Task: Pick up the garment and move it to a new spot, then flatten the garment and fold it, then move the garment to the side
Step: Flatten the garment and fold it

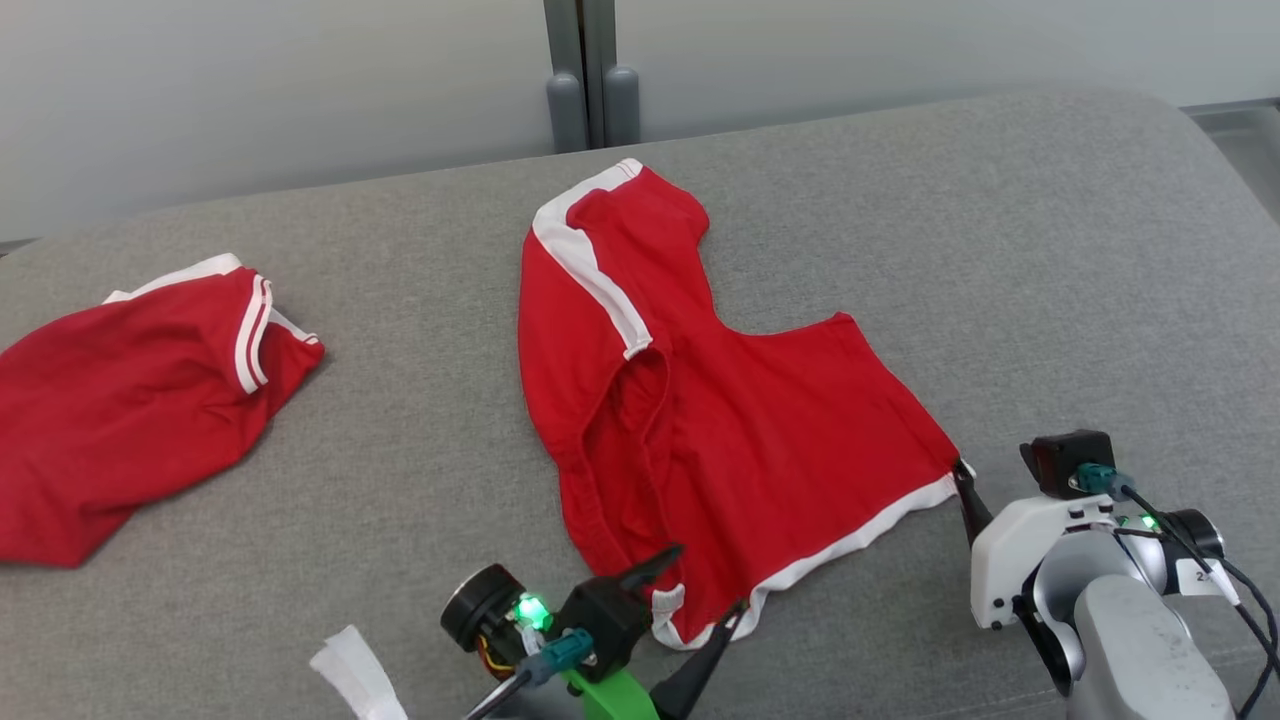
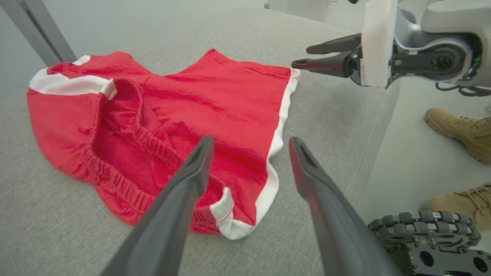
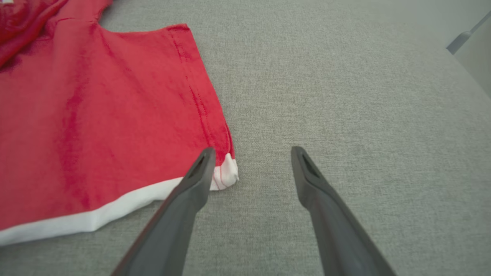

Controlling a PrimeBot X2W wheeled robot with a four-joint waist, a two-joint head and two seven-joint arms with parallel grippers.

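**Taking hold of limp red shorts**

The garment (image 1: 740, 440) lies in the middle of the grey pad (image 1: 1000, 250). It is mostly spread out, with one leg reaching toward the far edge and the elastic waistband (image 2: 126, 180) bunched at its near left. Both tools gape wide and hold nothing. The left gripper (image 2: 250, 140) hangs over the near corner of the white hem (image 2: 274, 153). The right gripper (image 3: 253, 150) has one finger at the hem's other corner (image 3: 226, 174) and its other finger over bare pad.

The cloth looks thin, light and floppy, so it will probably sag and crease wherever it is not supported. It does not look fragile, and hardly slippery. The two hem corners look like the best holds (the trim is doubled there, giving the fingers more to pinch), though each pinch likely has to press right down into the pad. Another red piece (image 1: 120, 400) lies well apart to the left.
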